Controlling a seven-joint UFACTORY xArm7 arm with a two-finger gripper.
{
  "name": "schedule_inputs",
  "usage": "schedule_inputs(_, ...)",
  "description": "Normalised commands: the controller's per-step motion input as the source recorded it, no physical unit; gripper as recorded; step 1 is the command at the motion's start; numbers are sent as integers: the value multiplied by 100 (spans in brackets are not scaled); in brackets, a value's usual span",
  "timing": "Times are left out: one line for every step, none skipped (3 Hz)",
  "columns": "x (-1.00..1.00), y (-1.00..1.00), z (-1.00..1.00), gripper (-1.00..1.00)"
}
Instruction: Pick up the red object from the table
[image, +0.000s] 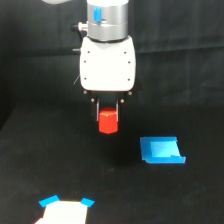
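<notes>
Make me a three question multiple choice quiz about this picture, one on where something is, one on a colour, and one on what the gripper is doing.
1. Where is the blue square patch relative to the red object?
A. Toward the exterior view's right, lower
B. Directly above it
C. Underneath it

2. What colour is the gripper's body?
A. Yellow
B. White
C. Green

3. What is the gripper's state?
A. Open, holding nothing
B. Out of view
C. Shut on the red object

Answers: 1 A, the patch lies right of and below the block. 2 B, the housing is plainly white. 3 C, the block sits between the fingers.
</notes>
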Motion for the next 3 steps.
schedule_inputs(98, -23, 78, -86)
schedule_inputs(100, -14, 55, -96)
schedule_inputs(100, -13, -3, -100)
